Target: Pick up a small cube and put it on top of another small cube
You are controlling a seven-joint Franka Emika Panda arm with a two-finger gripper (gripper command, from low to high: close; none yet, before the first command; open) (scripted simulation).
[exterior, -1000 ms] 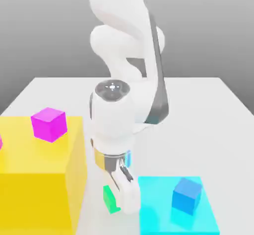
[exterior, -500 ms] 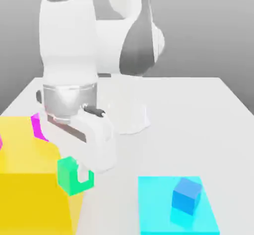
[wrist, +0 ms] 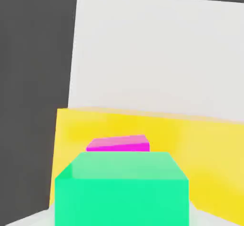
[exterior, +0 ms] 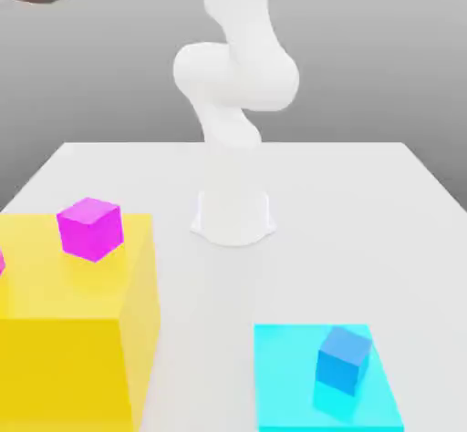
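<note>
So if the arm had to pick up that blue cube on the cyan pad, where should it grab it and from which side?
Probably from straight above, closing on two opposite side faces of the blue cube. It sits on the flat cyan pad with nothing beside it, so all four sides are free. It looks turned slightly relative to the pad's edges, so the tool should rotate to match its faces.

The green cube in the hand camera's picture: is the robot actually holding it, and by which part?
It looks carried: the green cube sits close under the hand camera, above the yellow block. Where it is gripped cannot be told.
</note>
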